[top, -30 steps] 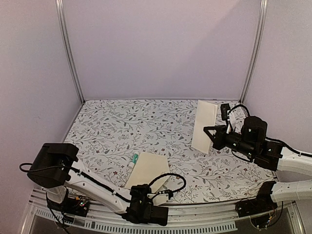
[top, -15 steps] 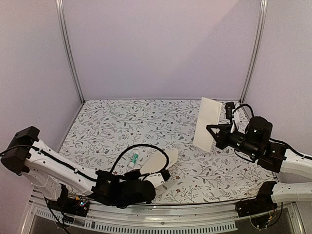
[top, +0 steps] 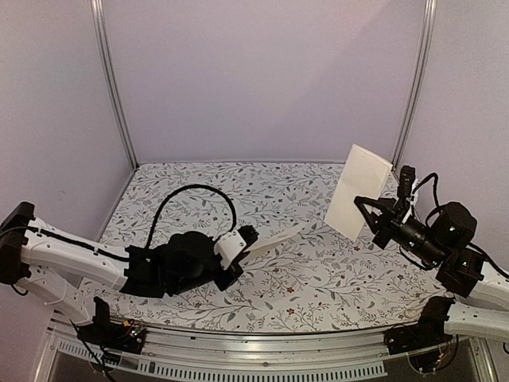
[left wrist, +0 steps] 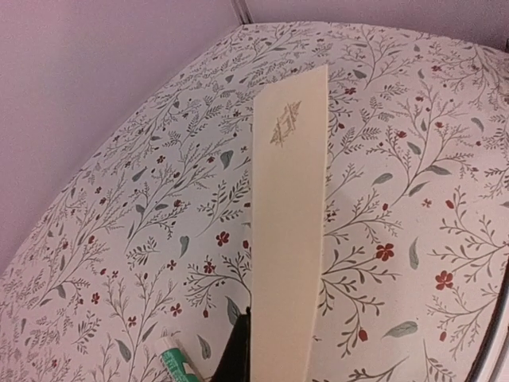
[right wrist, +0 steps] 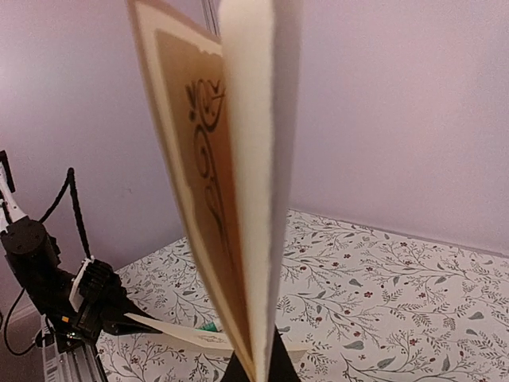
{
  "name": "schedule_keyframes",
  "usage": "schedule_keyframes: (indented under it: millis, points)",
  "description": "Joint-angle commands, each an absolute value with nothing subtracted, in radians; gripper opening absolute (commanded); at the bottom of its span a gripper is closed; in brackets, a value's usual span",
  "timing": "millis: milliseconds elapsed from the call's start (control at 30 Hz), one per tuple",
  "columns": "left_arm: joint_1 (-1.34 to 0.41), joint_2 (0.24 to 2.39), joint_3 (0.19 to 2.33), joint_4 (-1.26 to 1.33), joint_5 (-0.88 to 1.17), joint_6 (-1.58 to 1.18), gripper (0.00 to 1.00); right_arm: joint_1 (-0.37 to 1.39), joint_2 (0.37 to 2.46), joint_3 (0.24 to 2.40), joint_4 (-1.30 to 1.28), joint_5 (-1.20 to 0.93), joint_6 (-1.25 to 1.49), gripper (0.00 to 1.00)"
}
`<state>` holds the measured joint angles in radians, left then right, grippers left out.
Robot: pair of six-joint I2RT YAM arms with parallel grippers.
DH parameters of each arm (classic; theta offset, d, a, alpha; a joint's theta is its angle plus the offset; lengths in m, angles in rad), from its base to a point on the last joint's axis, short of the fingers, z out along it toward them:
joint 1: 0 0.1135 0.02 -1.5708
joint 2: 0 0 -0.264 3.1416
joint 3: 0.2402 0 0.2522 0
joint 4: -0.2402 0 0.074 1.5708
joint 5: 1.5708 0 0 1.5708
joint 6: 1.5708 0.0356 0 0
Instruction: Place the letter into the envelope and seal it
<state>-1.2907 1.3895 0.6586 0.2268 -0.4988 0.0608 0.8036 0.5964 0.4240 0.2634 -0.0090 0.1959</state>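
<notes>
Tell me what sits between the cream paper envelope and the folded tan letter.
Nothing; top view shows only bare floral tablecloth between the envelope and the letter.

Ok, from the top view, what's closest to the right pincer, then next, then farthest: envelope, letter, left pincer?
1. The letter, held in the right pincer itself.
2. The envelope, over mid-table to its left.
3. The left pincer, farther left, gripping the envelope's end.
</notes>
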Motion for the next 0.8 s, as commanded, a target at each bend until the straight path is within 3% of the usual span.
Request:
schedule_keyframes:
  millis: [0,233,533,767]
  points:
    - [-1.204,1.327,0.637,0.342,-0.325,0.062,0.00,0.799,0.574,0.404,0.372,-0.137,0.070,0.04]
    - [-1.073,1.290,0.615,0.398,-0.116,0.033,0.00,0.799,0.636,0.380,0.463,-0.502,-0.174,0.03]
    - [-0.944,1.253,0.620,0.388,0.177,-0.020,0.00,0.802,0.761,0.422,0.394,-0.689,-0.438,0.00]
    - [-0.937,1.216,0.614,0.321,0.359,0.024,0.00,0.814,0.880,0.558,0.256,-0.679,-0.537,0.00]
